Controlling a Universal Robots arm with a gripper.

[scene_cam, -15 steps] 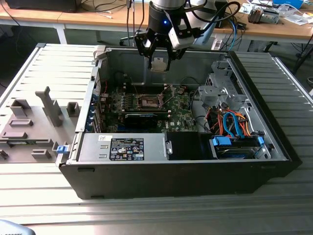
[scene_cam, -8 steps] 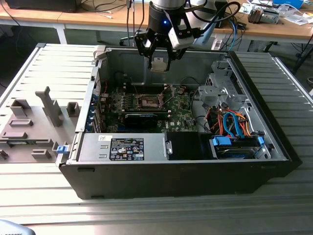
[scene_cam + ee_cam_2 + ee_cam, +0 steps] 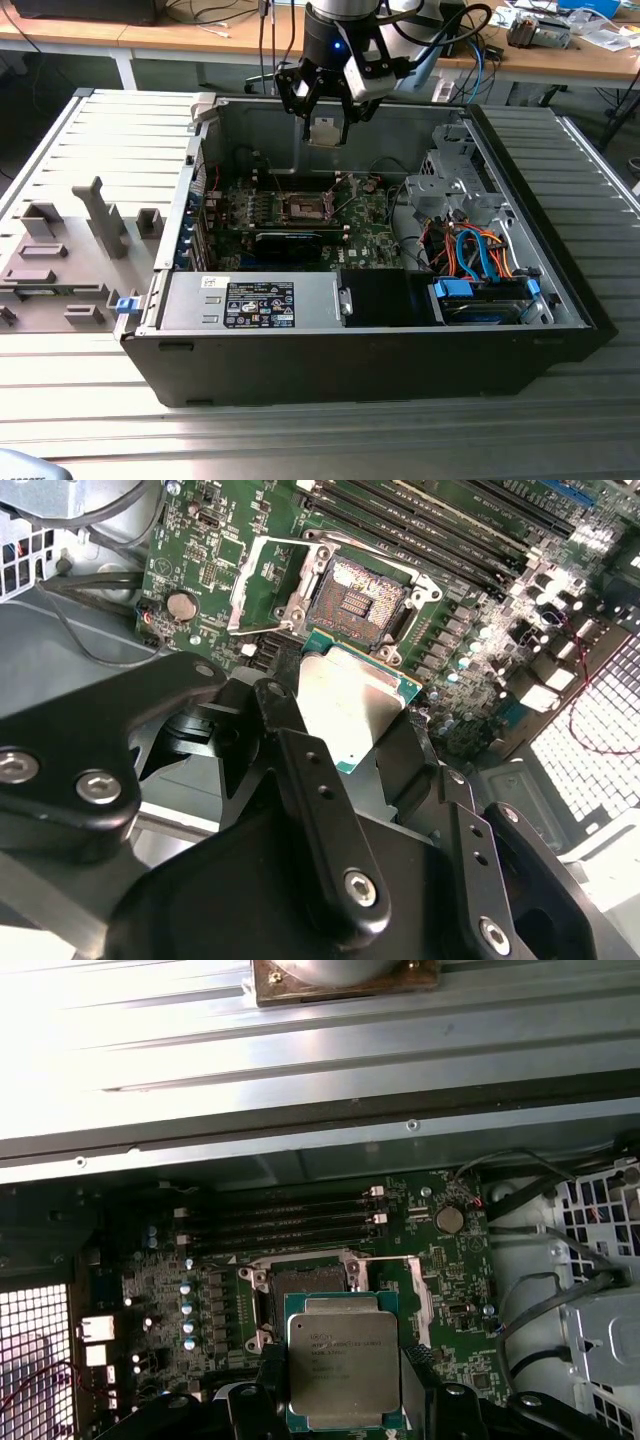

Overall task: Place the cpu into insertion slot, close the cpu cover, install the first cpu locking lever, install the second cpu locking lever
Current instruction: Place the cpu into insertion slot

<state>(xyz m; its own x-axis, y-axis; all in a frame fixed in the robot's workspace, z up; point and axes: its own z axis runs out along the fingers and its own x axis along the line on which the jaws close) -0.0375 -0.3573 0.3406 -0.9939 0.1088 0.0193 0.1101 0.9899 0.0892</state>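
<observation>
- Computer case (image 3: 400, 370) lies open on the slatted surface (image 3: 300, 440). The gripper (image 3: 327, 122) hangs above its motherboard (image 3: 368, 238).
- Gripper is about half open on the cpu (image 3: 343, 1360), pinching two opposite edges.
- Insertion slot (image 3: 352, 598) is exposed and empty, with the chip held clear above it, not touching.
- cpu, my read: light, rigid, slick metal top, fragile underside. Hold by the edges only, gentle squeeze.

The arm (image 3: 340, 40) stands near vertical, with the wrist (image 3: 335, 70) pointing straight down. The jaws hang above the insertion slot (image 3: 304, 208), well apart from it. They clamp two opposite edges of the cpu (image 3: 345, 705), holding it flat between them, metal top toward the wrist.
</observation>
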